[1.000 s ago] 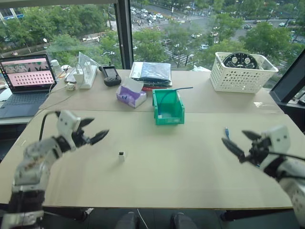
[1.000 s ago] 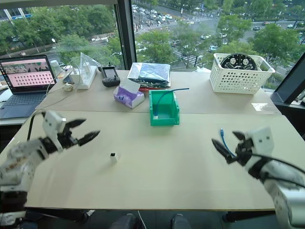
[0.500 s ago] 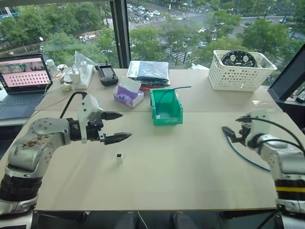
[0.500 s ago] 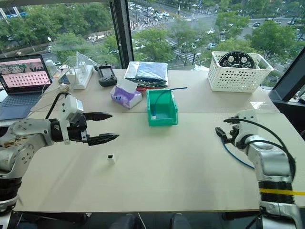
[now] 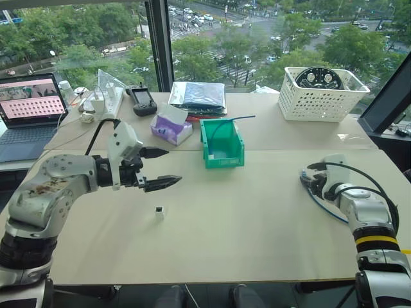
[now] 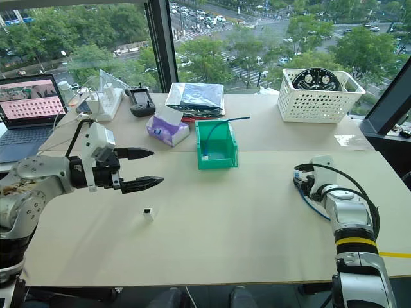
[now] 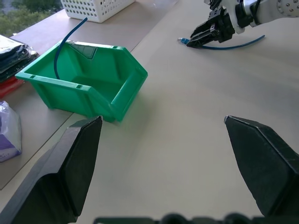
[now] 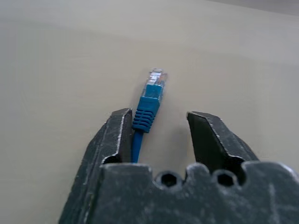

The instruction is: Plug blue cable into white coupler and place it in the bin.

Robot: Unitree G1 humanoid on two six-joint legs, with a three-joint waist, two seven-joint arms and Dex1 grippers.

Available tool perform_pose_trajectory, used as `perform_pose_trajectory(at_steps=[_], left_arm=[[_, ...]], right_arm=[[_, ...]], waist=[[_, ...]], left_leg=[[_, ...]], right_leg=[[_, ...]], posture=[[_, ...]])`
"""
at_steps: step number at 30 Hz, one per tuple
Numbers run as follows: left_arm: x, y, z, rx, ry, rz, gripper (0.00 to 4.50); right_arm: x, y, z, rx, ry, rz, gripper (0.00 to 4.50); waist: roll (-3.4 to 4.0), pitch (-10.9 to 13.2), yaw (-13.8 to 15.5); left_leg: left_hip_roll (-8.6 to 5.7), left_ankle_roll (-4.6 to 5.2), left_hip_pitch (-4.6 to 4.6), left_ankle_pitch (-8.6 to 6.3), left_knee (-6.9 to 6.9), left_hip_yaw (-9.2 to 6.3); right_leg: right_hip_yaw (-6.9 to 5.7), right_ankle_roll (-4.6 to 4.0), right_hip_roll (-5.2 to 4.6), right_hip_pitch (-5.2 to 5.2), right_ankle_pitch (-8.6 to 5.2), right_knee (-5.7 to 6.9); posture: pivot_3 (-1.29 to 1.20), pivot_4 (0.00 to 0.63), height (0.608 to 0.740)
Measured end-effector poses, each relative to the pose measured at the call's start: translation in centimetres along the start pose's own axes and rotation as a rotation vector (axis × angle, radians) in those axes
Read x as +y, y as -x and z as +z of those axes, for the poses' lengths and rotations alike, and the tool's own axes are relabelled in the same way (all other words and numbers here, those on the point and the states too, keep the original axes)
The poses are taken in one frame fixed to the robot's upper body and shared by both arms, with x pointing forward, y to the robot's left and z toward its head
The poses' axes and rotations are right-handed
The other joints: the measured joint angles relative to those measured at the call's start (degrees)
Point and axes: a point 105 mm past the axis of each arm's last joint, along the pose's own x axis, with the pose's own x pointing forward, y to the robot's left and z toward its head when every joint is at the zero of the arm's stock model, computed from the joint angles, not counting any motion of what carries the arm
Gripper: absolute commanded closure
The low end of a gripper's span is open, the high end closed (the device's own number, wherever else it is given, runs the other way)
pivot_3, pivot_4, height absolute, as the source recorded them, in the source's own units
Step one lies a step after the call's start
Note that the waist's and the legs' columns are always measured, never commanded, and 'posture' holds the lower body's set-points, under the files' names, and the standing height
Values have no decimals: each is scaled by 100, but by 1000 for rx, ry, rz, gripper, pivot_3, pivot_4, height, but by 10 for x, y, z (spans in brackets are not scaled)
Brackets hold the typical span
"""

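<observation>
The blue cable (image 5: 326, 208) lies on the table at the right, and its plug (image 8: 152, 91) points away from my right wrist. My right gripper (image 8: 159, 116) sits low over that end, open but narrow. One finger (image 8: 116, 135) touches the plug's boot, and a gap is left to the other finger. The white coupler (image 5: 158, 210) stands alone left of centre. My left gripper (image 5: 174, 166) hovers open well above and behind it, holding nothing. The green bin (image 5: 222, 142) sits at mid-table with a darker thin cable sticking out of it.
A white lattice basket (image 5: 321, 96) stands at the back right. A purple tissue box (image 5: 170, 128) and a stack of bags (image 5: 199, 96) are beside and behind the bin. A laptop (image 5: 32, 106), a black handset (image 5: 138, 99) and a power strip lie at the back left.
My right gripper has dropped to the table and narrowed around the cable's plug end. My left gripper has swung in toward the centre and stayed open. The camera has shifted a little.
</observation>
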Motion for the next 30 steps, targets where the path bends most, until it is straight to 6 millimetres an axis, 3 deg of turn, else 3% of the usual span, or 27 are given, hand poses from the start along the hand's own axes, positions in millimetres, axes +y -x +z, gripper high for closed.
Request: perform_pose_trajectory(at_steps=[3, 9, 12, 14, 22, 27, 29, 30], left_arm=[[0, -3, 0, 5, -9, -10, 0], [1, -6, -5, 10, -2, -34, 0], [-2, -9, -6, 17, -16, -63, 0], [-3, -11, -9, 24, -26, -82, 0], [-16, -29, -29, 110, -102, -210, 0], [-23, -40, -39, 146, -157, -291, 0], [-25, -47, -40, 140, -173, -317, 0], [-27, -52, -40, 137, -185, -332, 0]], right_arm=[[4, -1, 0, -3, 19, 31, 4437], [34, 2, 18, -49, 148, 228, 4487], [71, 18, 46, -139, 328, 442, 4487], [91, 26, 53, -167, 403, 555, 4487], [209, 59, 42, -198, 857, 1148, 4487], [216, 55, 35, -173, 985, 1225, 4487], [218, 56, 29, -164, 1005, 1260, 3533], [217, 56, 27, -156, 1018, 1272, 3388]], waist=[[0, 0, 1], [5, 3, -25], [8, 5, -39], [8, 5, -29], [8, 5, -12], [7, 5, 68], [7, 5, 71], [7, 6, 70]], left_leg=[[-1, 0, 3, 0, 0, 1], [0, 0, 3, 0, 0, 2], [2, 0, 5, 0, 0, -1], [2, 0, 6, 0, 0, -2], [1, -5, 9, 3, 4, -1], [-2, -5, 2, 2, 16, -4], [-2, -5, -1, 2, 19, -5], [-2, -5, -2, 2, 20, -6]], right_leg=[[0, 0, 0, 2, 0, 0], [2, 0, 0, -2, 0, 3], [1, 0, 4, -1, 0, 4], [-1, 0, 4, 2, 0, 3], [-1, 0, 9, 0, 0, 5], [-7, -1, 6, 2, 1, 4], [-6, -1, 6, 1, 1, 5], [-7, -1, 6, 0, 1, 7]], posture=[[0, 150, 740], [0, 150, 740], [0, 150, 740], [0, 150, 740], [0, 150, 740], [0, 150, 740], [0, 150, 740], [0, 150, 740]])
